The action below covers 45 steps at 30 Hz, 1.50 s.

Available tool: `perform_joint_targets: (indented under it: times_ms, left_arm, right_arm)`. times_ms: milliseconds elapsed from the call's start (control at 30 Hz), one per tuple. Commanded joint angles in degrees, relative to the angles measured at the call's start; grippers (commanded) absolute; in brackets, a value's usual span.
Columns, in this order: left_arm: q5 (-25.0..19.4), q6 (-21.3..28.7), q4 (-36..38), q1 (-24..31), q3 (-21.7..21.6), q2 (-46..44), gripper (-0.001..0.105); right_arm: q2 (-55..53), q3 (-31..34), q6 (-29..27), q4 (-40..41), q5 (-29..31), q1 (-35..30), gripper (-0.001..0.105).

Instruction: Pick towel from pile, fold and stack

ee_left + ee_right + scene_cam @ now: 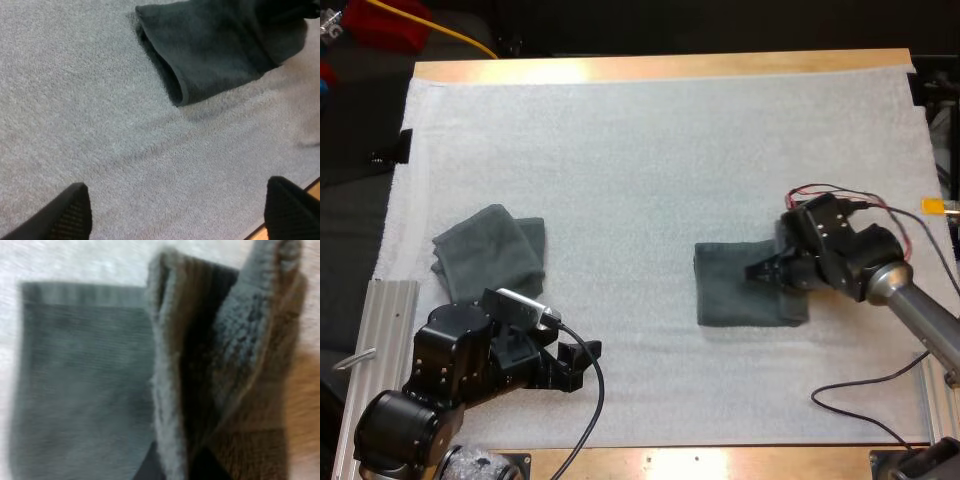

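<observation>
Pinching with right gripper [757,270] the raised right edge of a folded dark grey-green cloth towel [730,285] lying right of centre on the white terry cloth mat [640,150], holding left gripper [582,366] wide apart over bare mat just near of a loosely folded dark grey-green towel [485,250] at left.

We read no txt, labels, brands or nos. anywhere: none on the folded towel [745,290] at our right gripper [760,271], none on the mat [650,150] ahead of our left gripper [582,366].
</observation>
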Motion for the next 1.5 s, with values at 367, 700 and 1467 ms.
perform_joint_targets:
  times_ms: [367,700,1467]
  left_arm:
    - [1.78,-0.02,0.24,-0.31,-0.22,-0.25,0.069]
    - [1.78,-0.02,0.24,-0.31,-0.22,-0.25,0.069]
    - [1.78,0.42,0.33,-0.31,-0.22,-0.25,0.069]
  right_arm:
    - [7.81,-0.37,7.3,-7.22,-10.97,1.12,0.002]
    - [12.38,-0.37,10.0,-10.53,-15.6,1.12,0.002]
    - [17.42,-0.37,16.0,-19.51,-24.0,1.12,0.051]
